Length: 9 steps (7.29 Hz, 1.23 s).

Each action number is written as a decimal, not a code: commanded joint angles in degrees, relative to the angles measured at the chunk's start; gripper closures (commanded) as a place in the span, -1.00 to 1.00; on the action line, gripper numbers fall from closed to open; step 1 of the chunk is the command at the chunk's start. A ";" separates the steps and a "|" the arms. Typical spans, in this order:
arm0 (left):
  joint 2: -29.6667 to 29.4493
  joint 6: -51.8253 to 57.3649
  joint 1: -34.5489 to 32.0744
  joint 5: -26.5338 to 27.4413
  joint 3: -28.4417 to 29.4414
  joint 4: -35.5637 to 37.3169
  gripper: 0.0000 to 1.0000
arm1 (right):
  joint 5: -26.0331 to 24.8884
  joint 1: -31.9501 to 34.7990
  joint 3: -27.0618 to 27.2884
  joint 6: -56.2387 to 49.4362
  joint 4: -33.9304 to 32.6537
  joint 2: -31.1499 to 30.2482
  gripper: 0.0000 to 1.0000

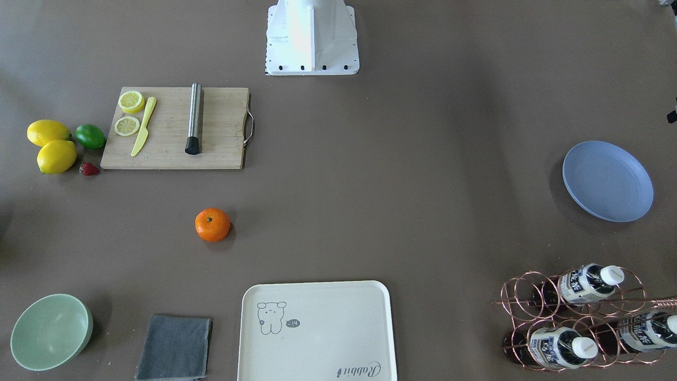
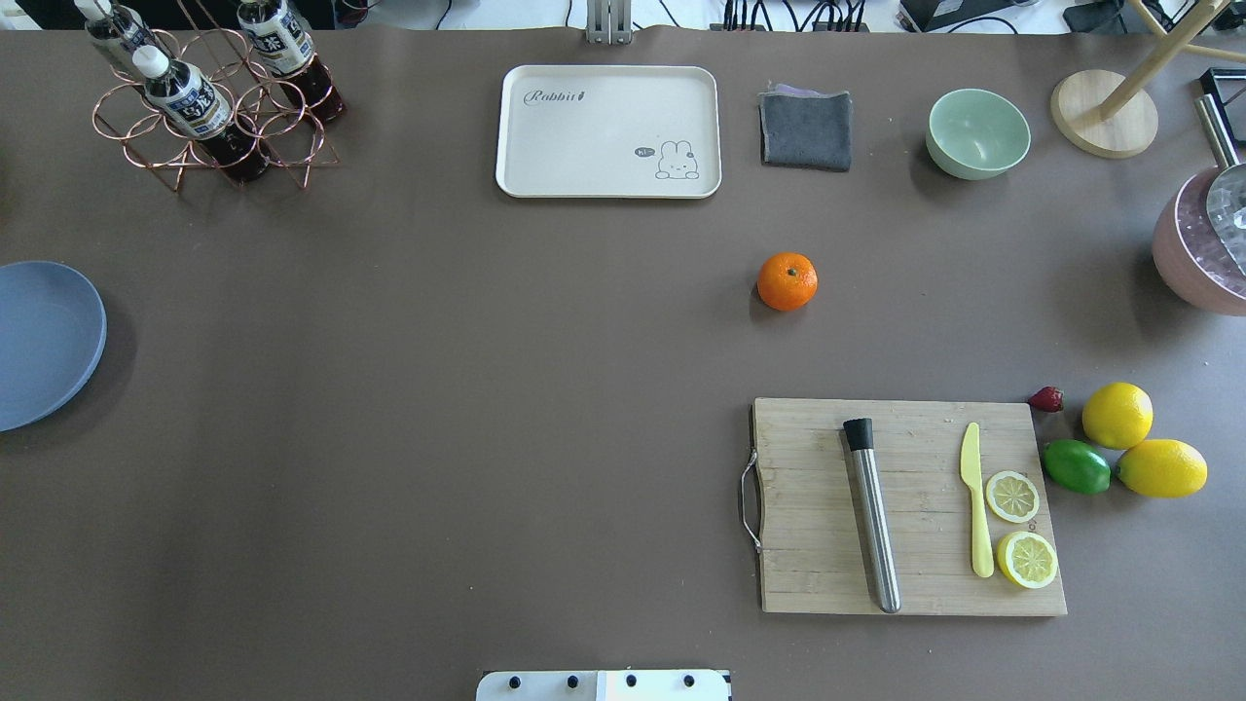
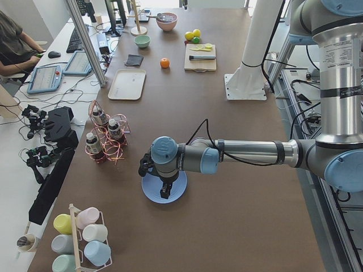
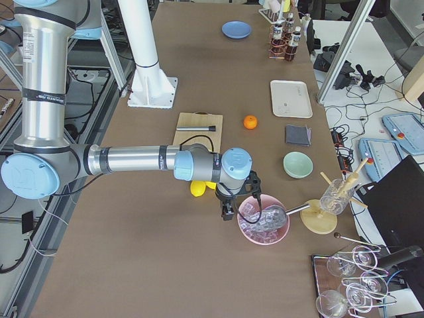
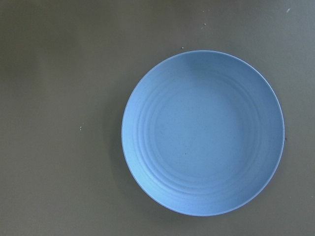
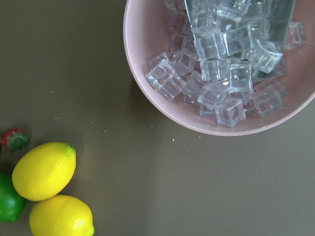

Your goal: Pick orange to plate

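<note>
I find the orange (image 1: 212, 225) on the counter (image 1: 370, 211), well apart from the plate (image 1: 607, 181). Left fingers (image 3: 164, 191) hang over the plate, right fingers (image 4: 226, 211) beside the ice bowl (image 4: 264, 228); whether either pair is apart, I cannot tell.

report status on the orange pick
Left end effector over plate, right end effector by ice bowl, states unreadable. Orange on table, ungrasped. Nothing beside it.

Brown table (image 2: 389, 438) is pretty loaded: orange (image 2: 787, 281), blue plate (image 2: 39, 341), cream tray (image 2: 608, 107), cutting board (image 2: 808, 545), green bowl (image 2: 977, 133), grey cloth (image 2: 806, 129), lemons (image 2: 1117, 415), lime (image 2: 1077, 466), strawberry (image 2: 1046, 398).
</note>
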 commanded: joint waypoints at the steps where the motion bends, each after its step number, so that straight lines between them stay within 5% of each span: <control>1: -0.17 -0.08 0.16 0.31 2.32 -0.78 -0.95 | 0.00 -0.83 0.07 0.02 0.44 0.13 -1.00; 4: -5.09 -10.49 2.69 0.49 19.00 -20.06 -0.95 | 0.26 -1.72 -0.20 0.11 0.35 0.22 -1.00; 9: -9.40 -17.37 8.24 8.31 28.26 -31.37 -0.94 | 2.97 -2.86 -0.63 0.11 0.35 0.05 -1.00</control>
